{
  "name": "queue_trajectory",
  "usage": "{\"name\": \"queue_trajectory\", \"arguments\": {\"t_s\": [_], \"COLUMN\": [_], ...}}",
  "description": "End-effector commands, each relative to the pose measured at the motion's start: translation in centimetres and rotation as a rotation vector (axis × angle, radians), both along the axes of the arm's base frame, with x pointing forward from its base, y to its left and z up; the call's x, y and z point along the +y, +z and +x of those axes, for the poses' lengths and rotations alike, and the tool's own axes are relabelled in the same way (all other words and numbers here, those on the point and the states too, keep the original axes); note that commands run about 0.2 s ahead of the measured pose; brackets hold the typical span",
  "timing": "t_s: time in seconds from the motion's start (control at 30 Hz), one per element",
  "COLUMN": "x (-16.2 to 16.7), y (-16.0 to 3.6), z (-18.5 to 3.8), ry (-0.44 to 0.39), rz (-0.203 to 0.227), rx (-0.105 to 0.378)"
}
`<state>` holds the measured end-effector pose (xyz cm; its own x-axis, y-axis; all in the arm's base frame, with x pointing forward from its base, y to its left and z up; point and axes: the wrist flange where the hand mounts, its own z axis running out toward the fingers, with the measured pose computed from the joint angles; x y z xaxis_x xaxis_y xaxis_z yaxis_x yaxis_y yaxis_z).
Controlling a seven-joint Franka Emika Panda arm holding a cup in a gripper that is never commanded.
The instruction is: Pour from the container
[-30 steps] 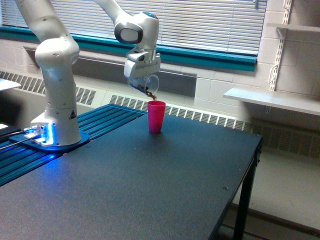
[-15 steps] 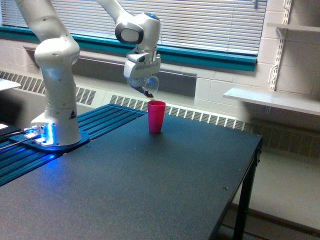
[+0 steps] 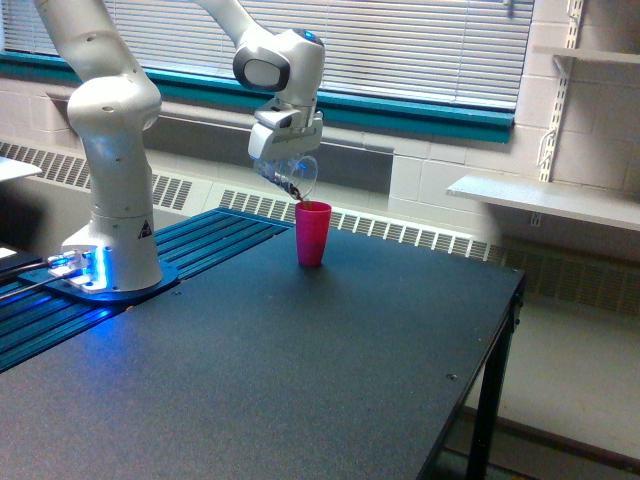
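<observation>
A dark table [image 3: 330, 370] stands before window blinds [image 3: 420, 50] and a wall shelf [image 3: 545, 200]. The gripper [image 3: 285, 160] is clamped on the tilted clear container [image 3: 293, 176], just above the pink cup [image 3: 312, 233]. No writing is legible

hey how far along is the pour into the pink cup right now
Done: the gripper has the clear container tilted just above the pink cup. In hand: brown contents sit at the container's lower lip, right over the cup's rim. Left: some brown is still inside, so the pour looks unfinished. How much the cup already holds cannot be seen.
</observation>
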<state>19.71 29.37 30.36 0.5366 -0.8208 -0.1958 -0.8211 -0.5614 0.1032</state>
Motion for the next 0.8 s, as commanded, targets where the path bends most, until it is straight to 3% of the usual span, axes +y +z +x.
{"name": "queue_trajectory", "arguments": {"t_s": [0.03, 0.8], "x": [-0.2, -0.4], "y": [0.1, -0.1], "z": [0.6, 2.5], "ry": [0.020, 0.061], "rz": [0.004, 0.006], "rx": [0.012, 0.041]}}
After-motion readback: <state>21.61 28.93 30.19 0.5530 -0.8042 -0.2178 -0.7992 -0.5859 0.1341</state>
